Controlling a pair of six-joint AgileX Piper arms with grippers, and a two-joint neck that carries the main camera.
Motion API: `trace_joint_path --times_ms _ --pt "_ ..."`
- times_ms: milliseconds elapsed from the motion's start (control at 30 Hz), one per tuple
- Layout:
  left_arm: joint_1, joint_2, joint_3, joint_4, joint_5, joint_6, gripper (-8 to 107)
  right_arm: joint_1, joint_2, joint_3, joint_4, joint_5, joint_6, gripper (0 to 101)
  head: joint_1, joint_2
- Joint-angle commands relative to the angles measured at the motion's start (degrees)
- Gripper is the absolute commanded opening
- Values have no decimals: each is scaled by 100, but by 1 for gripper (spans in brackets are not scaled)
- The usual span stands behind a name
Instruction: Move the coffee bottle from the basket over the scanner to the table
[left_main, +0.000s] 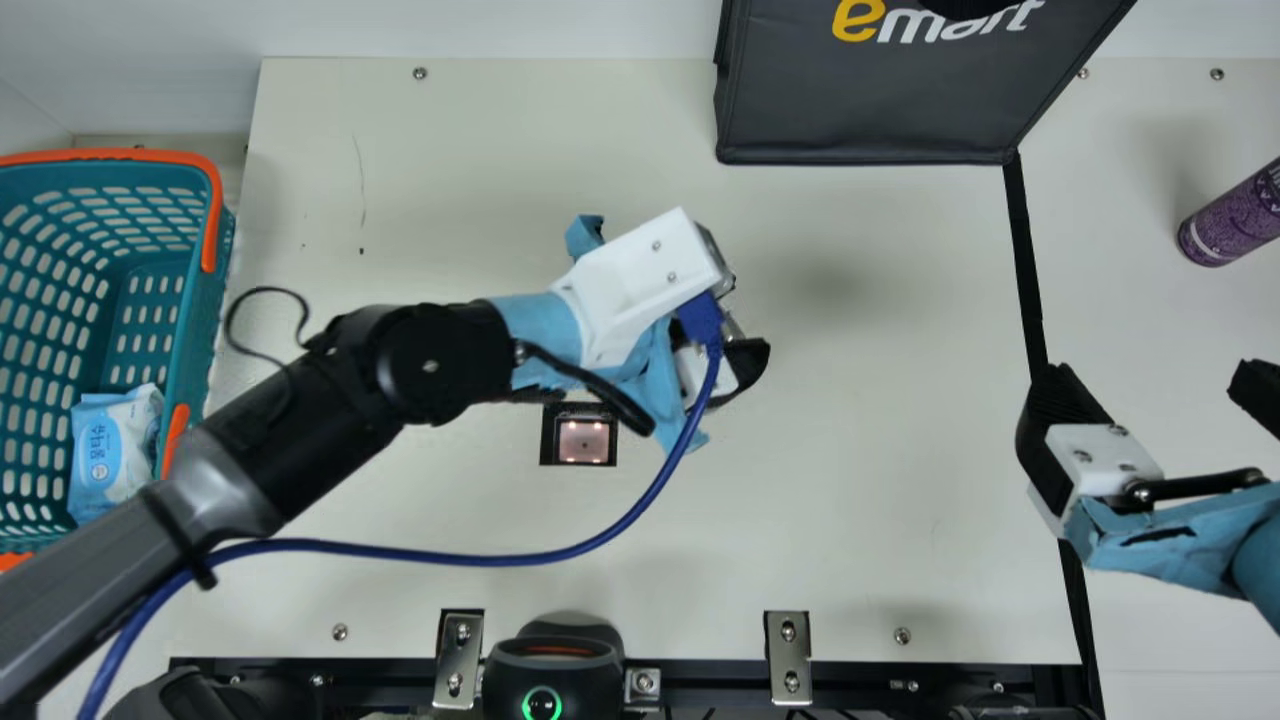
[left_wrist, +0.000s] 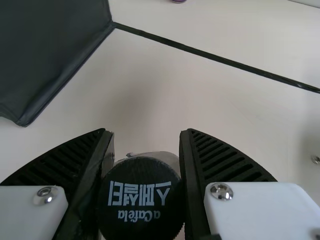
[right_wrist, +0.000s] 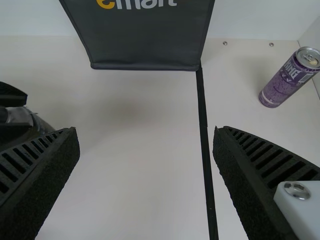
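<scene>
Cream table, black bag at its far side. Left gripper clamped on the coffee bottle, cap between both fingers, over the table near the scanner. Right gripper wide open; purple can beyond it.

the bag looks like matt cloth from here; right of it, a glossy metal can; left, a plastic basket; in front, smooth worktop.
</scene>
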Motion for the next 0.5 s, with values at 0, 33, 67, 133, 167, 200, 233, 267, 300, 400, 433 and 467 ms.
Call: trace_joint_path --times_ms 0,33,67,133,167,200,233,267,300,400,433,467 --pt "-25 155 -62 42 -97 -130 -8 0 0 0 0 0 0 95 -166 0" --pt "-36 213 -92 58 -135 -181 -8 0 0 0 0 0 0 95 -166 0" --pt "-43 263 -112 60 -172 -215 -8 0 0 0 0 0 0 95 -166 0" --pt "-57 357 -155 72 -235 -286 -8 0 0 0 0 0 0 95 -166 0" --pt "-63 396 -170 73 -261 -312 -8 0 0 0 0 0 0 95 -166 0" --pt "-70 433 -185 75 -284 -337 -8 0 0 0 0 -5 0 95 -166 0" --pt "-76 465 -194 74 -306 -357 -8 0 0 0 0 -5 0 95 -166 0" --pt "-81 493 -202 77 -326 -381 -8 0 0 0 0 -5 0 95 -166 0" --pt "-86 522 -207 77 -347 -404 -8 0 0 0 0 -5 0 95 -166 0" --pt "-97 597 -213 81 -398 -479 2 0 0 0 0 -5 0 95 -166 0" --pt "-98 619 -215 80 -407 -502 5 0 0 0 0 -5 0 95 -166 0" --pt "-100 639 -217 80 -416 -523 9 0 0 0 0 -5 0 95 -166 0"
